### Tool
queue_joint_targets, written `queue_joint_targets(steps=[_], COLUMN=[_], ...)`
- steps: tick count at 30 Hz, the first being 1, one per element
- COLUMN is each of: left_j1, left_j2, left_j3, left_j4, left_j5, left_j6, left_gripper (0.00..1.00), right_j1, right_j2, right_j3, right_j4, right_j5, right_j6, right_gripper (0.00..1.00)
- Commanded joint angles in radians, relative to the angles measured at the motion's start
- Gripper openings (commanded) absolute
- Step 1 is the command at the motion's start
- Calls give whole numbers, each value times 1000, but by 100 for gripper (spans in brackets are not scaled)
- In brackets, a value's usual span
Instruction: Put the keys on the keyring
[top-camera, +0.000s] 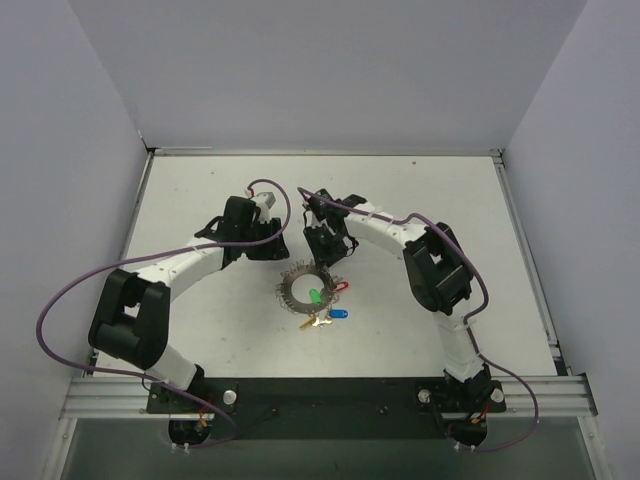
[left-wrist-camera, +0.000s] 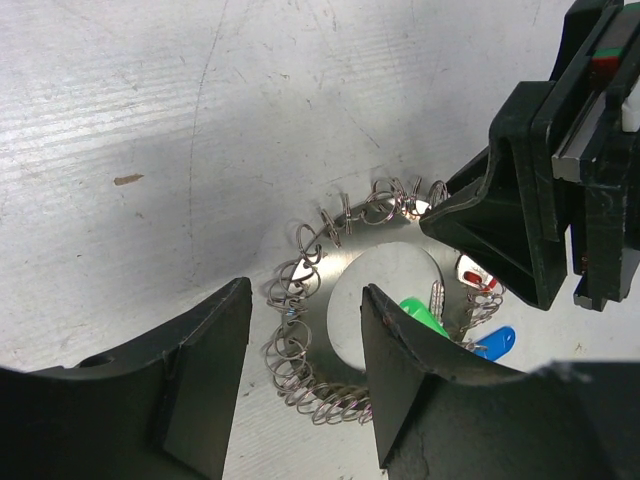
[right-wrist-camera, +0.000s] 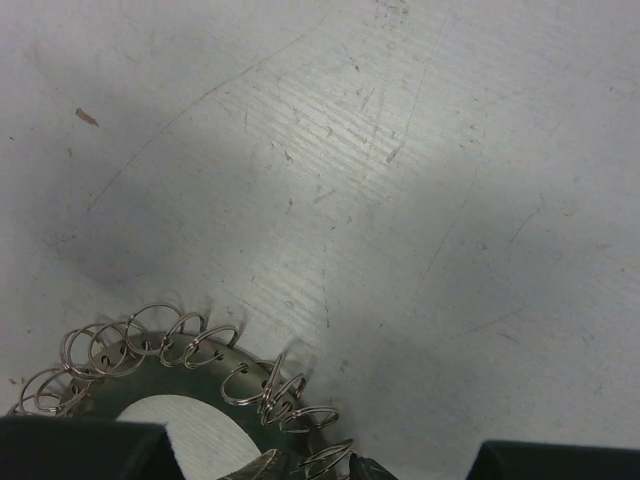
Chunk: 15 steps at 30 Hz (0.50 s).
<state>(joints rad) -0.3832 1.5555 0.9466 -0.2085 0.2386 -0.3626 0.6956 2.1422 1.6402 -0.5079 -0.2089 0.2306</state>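
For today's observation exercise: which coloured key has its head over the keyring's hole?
The green key: its head lies over the keyring's hole; the red key, blue key and yellow key sit at or beyond its rim.

L arm bent, reaching inward; L gripper (left-wrist-camera: 305, 300) jaws apart. R arm bent, R gripper (top-camera: 325, 243) angled down, jaw state unclear.

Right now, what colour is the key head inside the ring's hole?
Green key head, clearest in the left wrist view.

The keyring (right-wrist-camera: 205, 378) is partly hidden — keys (left-wrist-camera: 422, 313) half hidden behind the left tool (left-wrist-camera: 305, 300).
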Motion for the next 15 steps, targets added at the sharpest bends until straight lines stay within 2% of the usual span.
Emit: queue_joint_targets(steps=[1,11,15], left_j1=[6,6,6], left_j2=[-14,-5,-6], left_j3=[7,6,3], left_j4=[4,1,0], left_j5=[18,22,22], left_j6=[7,10,10], left_gripper=[57,57,57], right_j1=[12,13,13], right_j2=[13,33,30], right_j3=[46,50,49], right_j4=[-49,-47,-49], right_j5=[-10,-17,-6], right_j6=[-8,-10,-8], right_gripper=[31,31,25])
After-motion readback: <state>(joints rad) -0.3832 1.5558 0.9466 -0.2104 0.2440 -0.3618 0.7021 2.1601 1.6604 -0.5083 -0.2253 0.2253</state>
